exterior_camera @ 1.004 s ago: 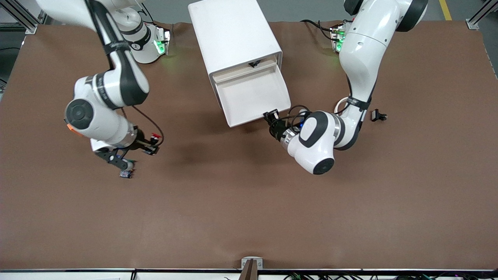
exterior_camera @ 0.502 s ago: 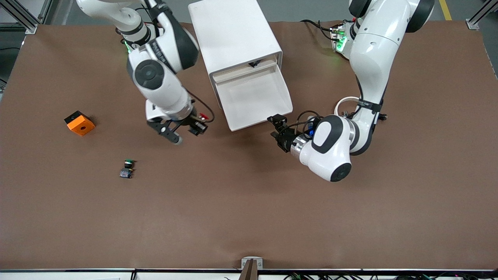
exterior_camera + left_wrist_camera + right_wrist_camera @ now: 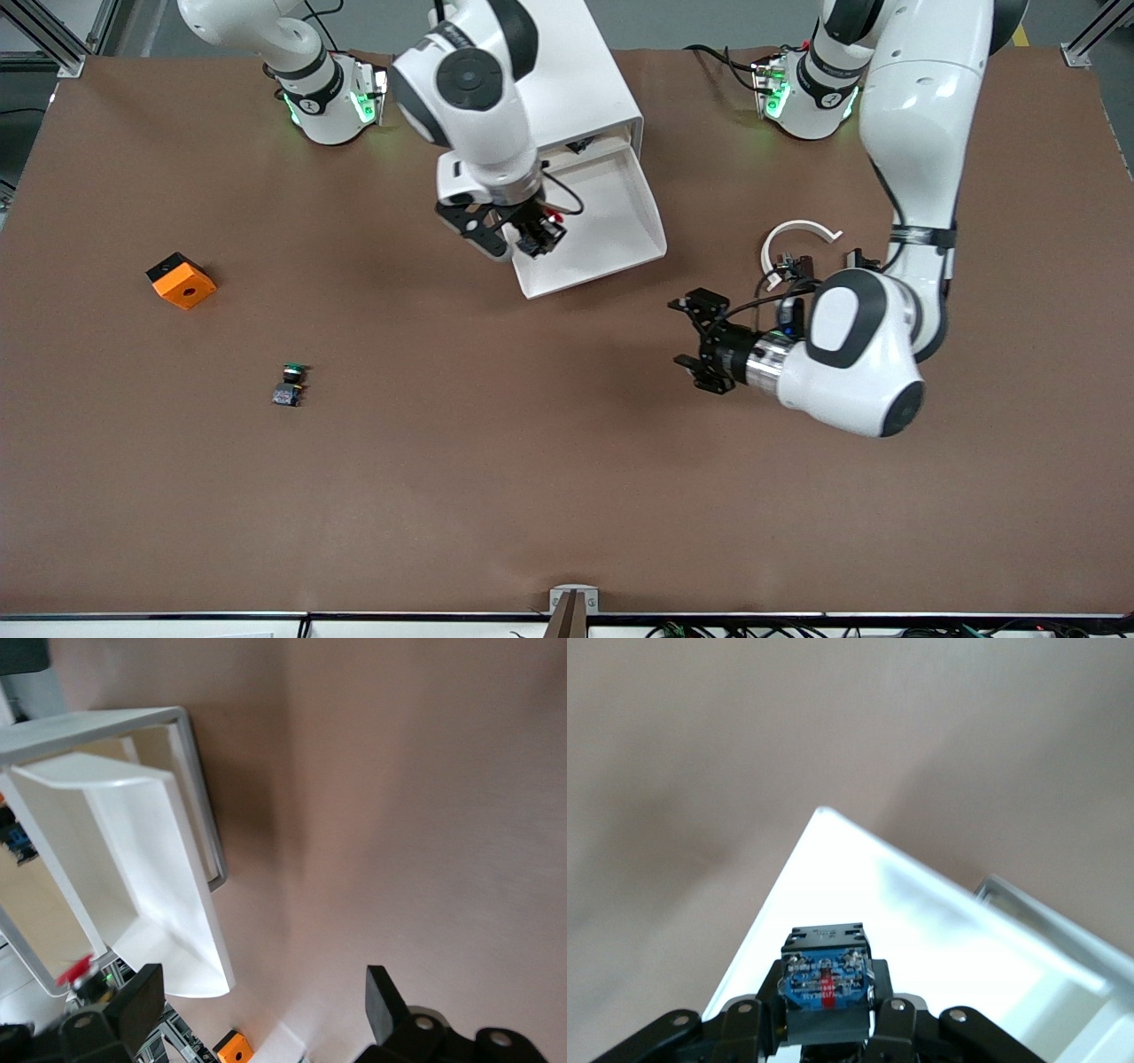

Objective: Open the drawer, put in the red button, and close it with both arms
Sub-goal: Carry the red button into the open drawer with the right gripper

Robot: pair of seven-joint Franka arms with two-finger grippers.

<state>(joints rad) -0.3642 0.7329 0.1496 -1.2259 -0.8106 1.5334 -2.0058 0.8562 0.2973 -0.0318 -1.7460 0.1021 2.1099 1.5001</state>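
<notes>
The drawer [image 3: 620, 217] stands pulled out of the white cabinet [image 3: 532, 71], its white tray open. My right gripper [image 3: 521, 237] hangs over the drawer's corner toward the right arm's end. It is shut on the red button [image 3: 827, 979], of which the dark block body and blue underside show; the red cap shows too. The drawer's white floor [image 3: 921, 930] lies just under it. My left gripper [image 3: 684, 335] is open and empty over bare table, nearer the front camera than the drawer. In the left wrist view [image 3: 261, 1014] the drawer [image 3: 142, 868] shows farther off.
A green-capped button [image 3: 291, 381] and an orange block [image 3: 181, 280] lie toward the right arm's end of the table. A white ring [image 3: 797, 232] and a small black part [image 3: 858, 259] lie beside the left arm. The orange block also shows in the left wrist view [image 3: 232, 1049].
My right gripper has carried the button from beside the green-capped button to over the drawer. My left gripper has drawn away from the drawer's front, toward the front camera.
</notes>
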